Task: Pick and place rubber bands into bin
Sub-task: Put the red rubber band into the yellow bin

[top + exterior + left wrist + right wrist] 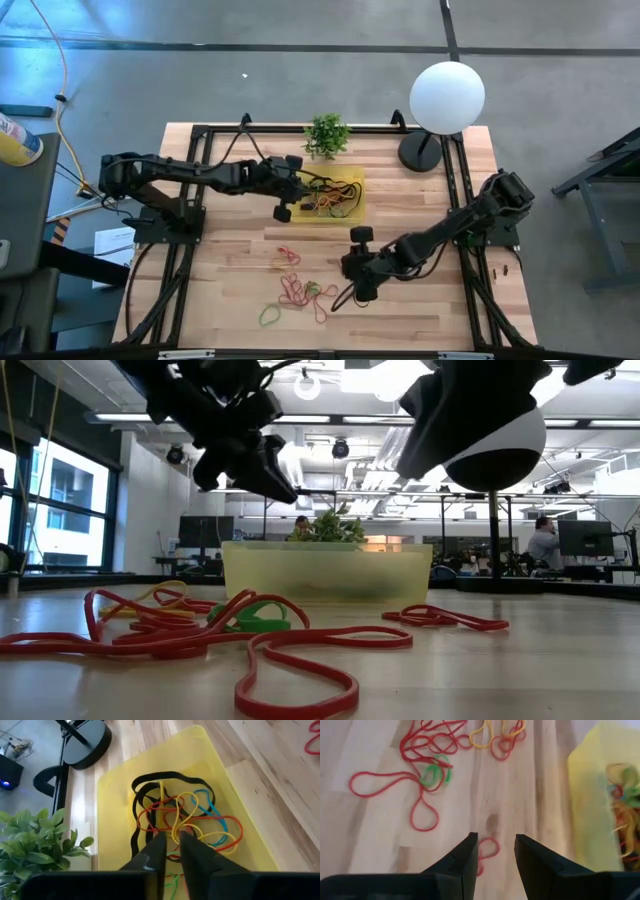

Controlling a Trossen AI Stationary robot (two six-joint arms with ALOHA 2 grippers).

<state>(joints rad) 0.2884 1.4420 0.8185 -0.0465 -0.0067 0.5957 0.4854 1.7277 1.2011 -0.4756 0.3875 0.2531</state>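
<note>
Across the wooden table [420,310], the left arm reaches from its mount to hang over the yellow bin [357,186], and the left gripper [170,851] shows a narrow slit between its fingers with nothing pinched; whether it is opening or closing cannot be told. Nearer the front edge, the right gripper [496,851] hovers above the bare wood with its fingers spread, empty, a small red band [487,851] lying between them on the table. A white globe lamp [446,97] stands at the back right corner, its dark base beside the bin's end, and a small potted plant [327,135] sits just behind the bin. Inside the bin lies a tangle of rubber bands [182,822]; its lower part is hidden by the fingers. More loose bands [298,290] lie scattered at the front, partly overlapping, so single loops are hard to separate.
</note>
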